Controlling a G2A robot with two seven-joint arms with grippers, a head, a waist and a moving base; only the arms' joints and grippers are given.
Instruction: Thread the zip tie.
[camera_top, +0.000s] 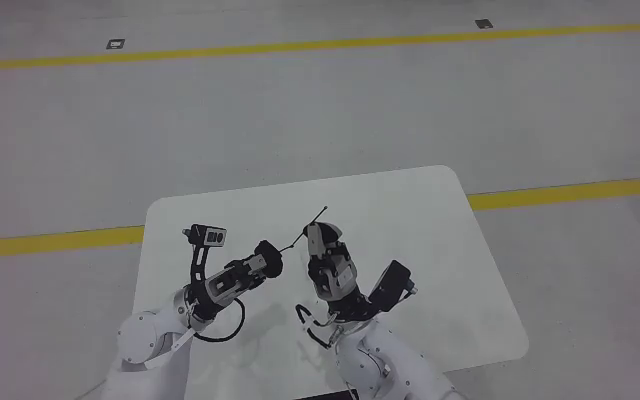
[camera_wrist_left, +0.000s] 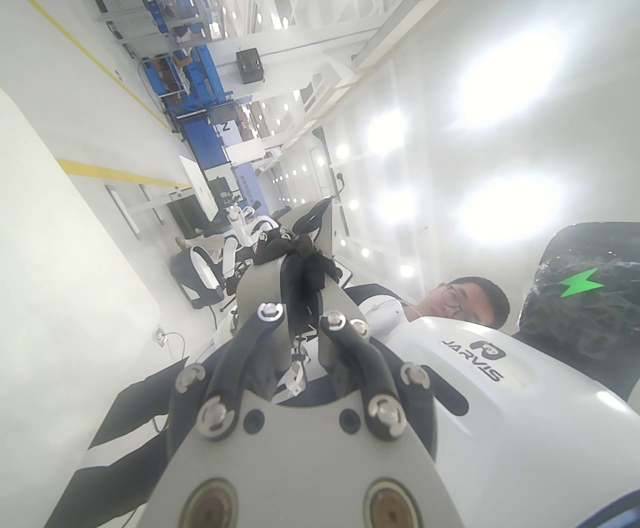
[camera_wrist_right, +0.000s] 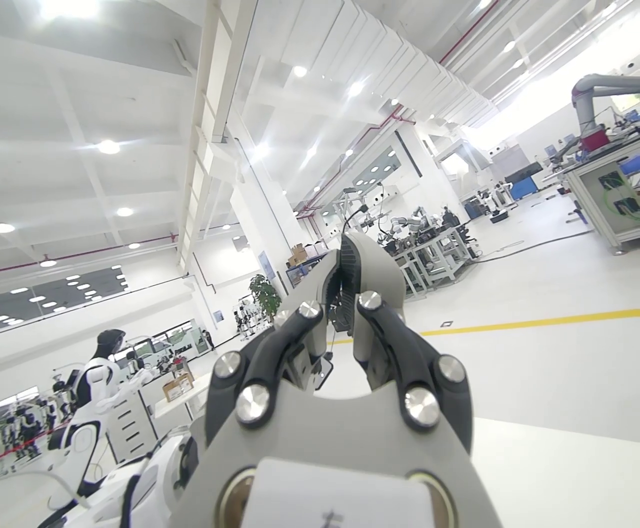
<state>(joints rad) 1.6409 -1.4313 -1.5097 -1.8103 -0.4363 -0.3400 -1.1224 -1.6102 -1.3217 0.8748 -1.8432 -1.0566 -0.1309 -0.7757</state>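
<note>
The zip tie (camera_top: 320, 214) is a thin black strand held in the air above the white table (camera_top: 430, 230). My right gripper (camera_top: 315, 235) is shut on it, and the head end pokes out past the fingertips (camera_wrist_right: 350, 245) as a thin curved strand (camera_wrist_right: 352, 215). My left gripper (camera_top: 270, 258) sits close beside the right one, a little to its left. Its fingers (camera_wrist_left: 272, 280) are pressed together on the tie's other end, which shows as a dark lump (camera_wrist_left: 300, 252) at the tips. The part of the tie inside the pads is hidden.
Both grippers hover over the near-middle of the rounded white table, with bare tabletop (camera_top: 400, 210) behind and to the right. The table's far edge (camera_top: 300, 182) meets grey floor crossed by yellow lines (camera_top: 560, 193).
</note>
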